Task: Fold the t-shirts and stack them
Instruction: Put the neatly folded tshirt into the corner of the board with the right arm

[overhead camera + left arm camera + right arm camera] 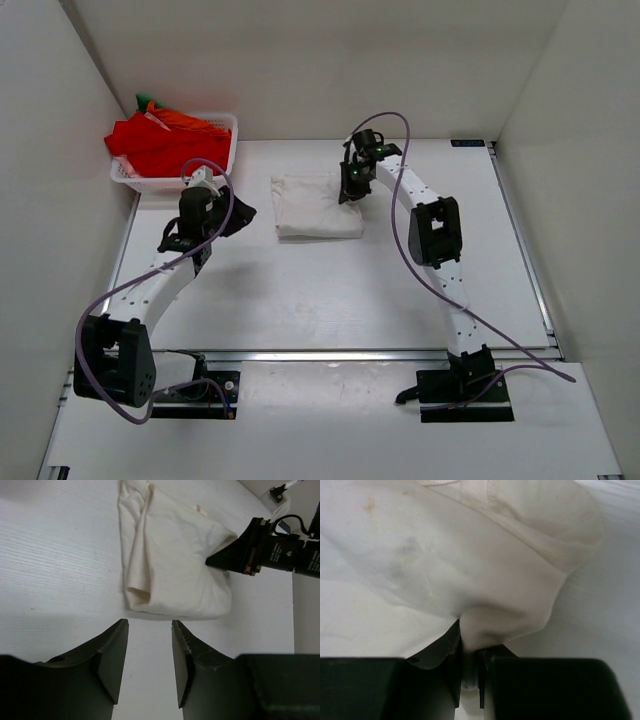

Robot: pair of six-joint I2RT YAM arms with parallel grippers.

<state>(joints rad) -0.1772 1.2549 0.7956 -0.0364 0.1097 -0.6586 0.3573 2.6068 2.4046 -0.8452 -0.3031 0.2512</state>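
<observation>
At the near edge of the counter (330, 300) the bases of the two arms are fixed, one to the left and one to the right. The left arm is bent forward over the left half of the counter. The left hand (238, 212) is held just beside the left edge of the white shirt (318, 205), apart from it. In the left wrist view its jaws are seen about half open. Nothing is gripped by them, and only bare counter is shown in the gap.

The white shirt is laid past the middle of the counter, folded into a rough rectangle. A rolled fold is seen along the side nearest the left hand.

The right hand (348, 188) is lowered onto the far right corner of the white shirt. In the right wrist view its fingers are seen closed tight on a fold of the cloth, which is drawn into a small peak between them. From the left wrist view the cloth's edge is seen pinched inward at the fingertips. A small yellowish mark is seen on the cloth in the right wrist view.

At the far left corner a white lattice basket (170, 183) is set against the wall. A red shirt (160, 145) is heaped in it and spilled over its left rim. An orange shirt (182, 117) is laid behind it, and a green shirt (145, 100) is partly seen at the very back.
</observation>
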